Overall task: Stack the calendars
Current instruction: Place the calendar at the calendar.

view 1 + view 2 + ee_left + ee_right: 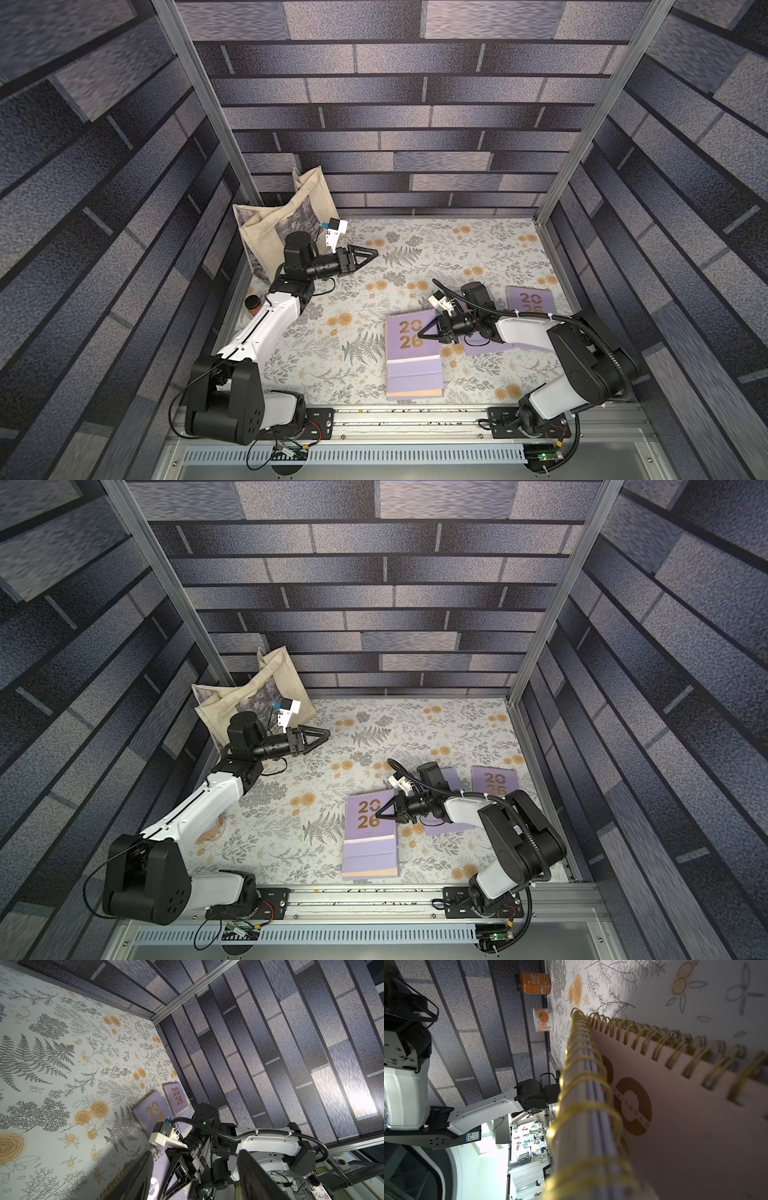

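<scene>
— what's written on them?
— gold "20 26" on the top calendar (409, 336) of the stack (414, 376), which sits near the front rail (415, 419), a bit right of middle. same numerals on the far calendar (528, 300) by the right wall, its lower part cut off by the arm. up close in the right wrist view, a dark ring (639, 1120) reads "calendar".
— and the claws?
— right claw (423, 333) is pressed together, tip at the top calendar's right edge; can't tell whether it pinches anything. left claw (195, 1152) is spread with nothing in it, hanging over the cloth near the tote bag (286, 216) in the back left corner.
— room to move?
— open cloth across the table's (436, 249) middle and back. the stack is stepped, lower covers sticking out frontward, a peach strip (415, 391) lowest.
— hidden bits?
— a third lavender calendar (484, 348) lies mostly under the right arm. an orange jar (536, 982) and a little tub (543, 1020) stand by the left edge, labels too small to read.
</scene>
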`<action>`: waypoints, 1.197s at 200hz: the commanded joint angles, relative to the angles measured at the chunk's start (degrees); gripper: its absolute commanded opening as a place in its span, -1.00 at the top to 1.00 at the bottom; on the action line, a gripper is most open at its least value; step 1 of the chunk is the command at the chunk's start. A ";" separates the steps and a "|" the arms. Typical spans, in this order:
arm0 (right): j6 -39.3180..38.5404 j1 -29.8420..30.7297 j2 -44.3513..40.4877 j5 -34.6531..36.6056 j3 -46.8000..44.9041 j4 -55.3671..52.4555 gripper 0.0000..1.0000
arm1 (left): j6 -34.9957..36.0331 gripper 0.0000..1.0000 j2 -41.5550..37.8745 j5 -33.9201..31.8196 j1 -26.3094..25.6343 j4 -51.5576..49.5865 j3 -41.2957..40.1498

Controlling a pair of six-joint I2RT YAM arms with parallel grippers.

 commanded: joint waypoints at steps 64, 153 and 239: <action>-1.82 0.93 1.27 -0.43 1.70 -3.03 0.92 | -0.26 -0.34 0.19 1.01 -0.20 1.87 -0.75; -5.30 1.02 -0.49 2.95 4.47 -13.05 0.34 | -0.27 -0.34 0.21 1.19 -0.18 2.20 -1.01; -8.34 1.02 -3.29 8.86 10.50 -28.09 0.28 | -0.36 -0.34 0.19 1.10 -0.21 2.31 -1.10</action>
